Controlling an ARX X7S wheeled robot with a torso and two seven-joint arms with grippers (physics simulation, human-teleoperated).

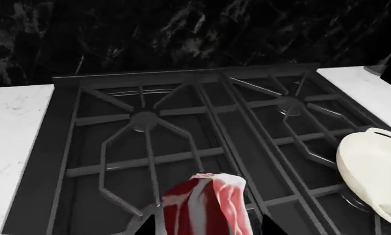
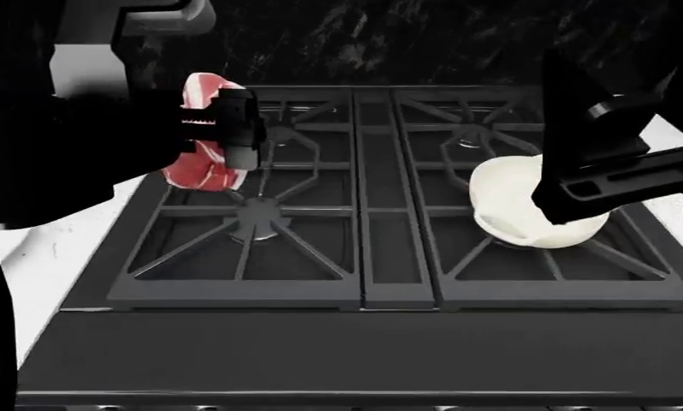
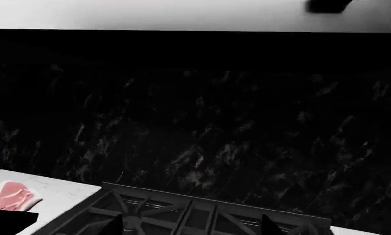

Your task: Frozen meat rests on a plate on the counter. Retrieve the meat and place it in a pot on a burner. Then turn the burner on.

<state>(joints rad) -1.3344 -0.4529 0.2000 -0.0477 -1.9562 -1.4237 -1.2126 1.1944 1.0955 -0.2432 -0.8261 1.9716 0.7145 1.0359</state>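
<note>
I am holding the steak (image 2: 202,137) in my left hand (image 2: 234,128), its fingers pinching the meat on edge so that the red slab with its white fat streaks is hanging upright in the grip. In the left wrist view the steak (image 1: 205,205) is sticking out just past my hand, above the black grate bars of the stove (image 2: 365,205). It is hovering clear of the grate, over the left half of the stove, near the rear left burner (image 1: 143,120), whose round cap is sitting ahead of the hand. The white tabletop (image 1: 12,127) is lying off to the outer side of my left hand, beyond the stove's edge.

The cream pot (image 2: 522,205) is sitting on the front burner of the right half, well apart from the steak and across the stove's centre strip. From the left wrist the pot (image 1: 372,171) is showing its open top and rim, partly cut off by the picture's right edge.

My right hand (image 2: 598,184) is hanging over the pot, partly covering its far rim; I cannot tell whether its fingers are spread or pressed together. Its wrist camera is facing the dark marbled wall (image 3: 195,122) behind the stove, with the steak (image 3: 12,195) showing far off to one side.
</note>
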